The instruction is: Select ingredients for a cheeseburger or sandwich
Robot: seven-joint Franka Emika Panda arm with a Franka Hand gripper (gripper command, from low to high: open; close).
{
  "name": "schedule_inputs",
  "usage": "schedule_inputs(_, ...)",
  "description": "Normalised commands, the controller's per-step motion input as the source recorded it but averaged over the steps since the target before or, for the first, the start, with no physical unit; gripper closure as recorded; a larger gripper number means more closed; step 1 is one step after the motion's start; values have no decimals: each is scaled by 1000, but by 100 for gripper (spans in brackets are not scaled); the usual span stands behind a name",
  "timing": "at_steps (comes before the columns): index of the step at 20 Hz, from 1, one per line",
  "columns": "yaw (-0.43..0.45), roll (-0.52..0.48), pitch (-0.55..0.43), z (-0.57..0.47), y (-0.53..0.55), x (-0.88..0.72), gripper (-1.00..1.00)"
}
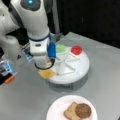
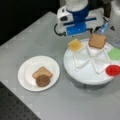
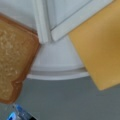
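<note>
Front view first: the arm's white wrist with its blue band leans over the near-left rim of a round white divided tray [image 1: 82, 68] on the grey desk [image 1: 22, 97], and the tool [image 1: 46, 65] hangs low just above the yellow cheese square [image 1: 46, 73], which pokes out past the tray's edge. I cannot tell whether the tool is spread or pressed together, since the arm's body hides its tips. Farther back on the tray sit the green lettuce leaf [image 1: 60, 48] and the red tomato disc [image 1: 76, 50] in neighbouring wedges. At the bottom, a white plate [image 1: 56, 110] carries a tan toast slice [image 1: 70, 112] with the dark-brown patty [image 1: 83, 110] overlapping it. In a front view from the opposite side, the same tray [image 2: 82, 72] shows the cheese [image 2: 75, 45] beside a second toast slice [image 2: 97, 40], both just below the arm's blue-and-white head, while the lettuce [image 2: 115, 53] and tomato [image 2: 112, 70] lie at the right. The plate [image 2: 26, 71] lies well apart on the left, toast [image 2: 41, 71] and patty [image 2: 42, 80] overlapping. Wrist view: toast [image 3: 13, 60] at left, cheese [image 3: 100, 47] at right, the tray's white dividers [image 3: 42, 22] between them, a blue-lit fingertip at the bottom left.
</note>
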Motion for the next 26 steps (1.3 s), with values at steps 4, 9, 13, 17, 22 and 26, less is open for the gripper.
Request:
schedule_inputs(4,-500,363,262,143,-333,310,-100)
schedule_inputs(9,-593,298,189,176,-264,226,-100)
schedule_inputs(13,-509,256,117,95,-148,179,-100)
schedule_inputs(17,-350,254,35,-99,-165,189,-100)
schedule_inputs(22,-227,392,-13,-268,-219,212,-100)
schedule_inputs(26,-94,423,-26,-199,-224,153,-100)
